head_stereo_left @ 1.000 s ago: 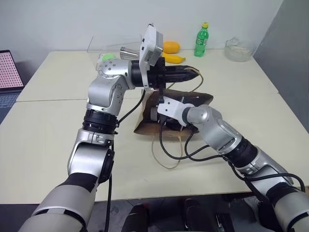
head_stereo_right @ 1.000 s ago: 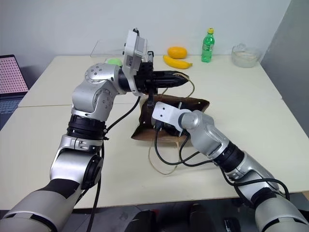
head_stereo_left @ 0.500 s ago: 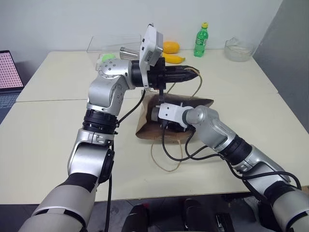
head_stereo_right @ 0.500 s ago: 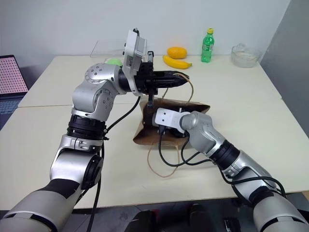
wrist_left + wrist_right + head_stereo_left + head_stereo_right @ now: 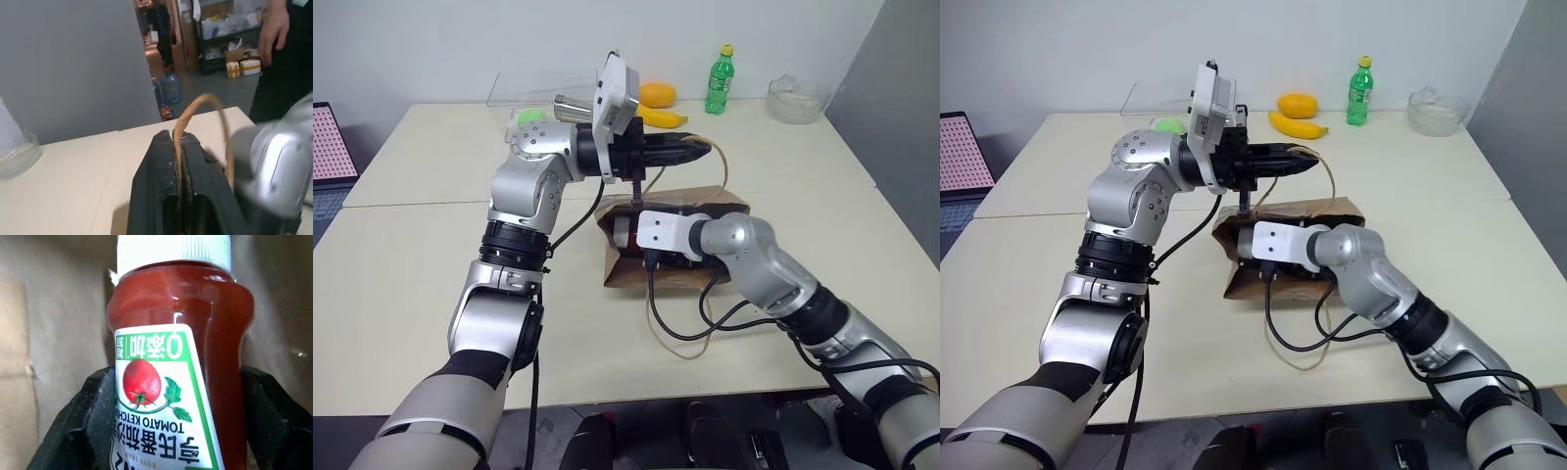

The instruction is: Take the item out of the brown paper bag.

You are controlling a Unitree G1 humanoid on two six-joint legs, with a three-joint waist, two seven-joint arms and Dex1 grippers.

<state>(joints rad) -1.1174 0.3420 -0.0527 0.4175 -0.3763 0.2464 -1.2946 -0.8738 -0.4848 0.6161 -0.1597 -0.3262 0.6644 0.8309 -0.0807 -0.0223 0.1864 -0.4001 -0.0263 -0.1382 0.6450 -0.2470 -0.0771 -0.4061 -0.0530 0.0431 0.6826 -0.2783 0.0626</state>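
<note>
Two pale cream tables stand pushed together with a seam between them, against a plain white wall; a grey partition rises at the right. At the far edge sit a green bottle, a mango, a banana and a glass bowl. The left wrist view shows a grey floor with shelves, boxes, water jugs and a standing person.

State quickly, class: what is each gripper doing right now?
Left gripper: shut on the brown paper bag's thin tan handle.
Right gripper: closed around the red ketchup bottle with a white cap.
</note>
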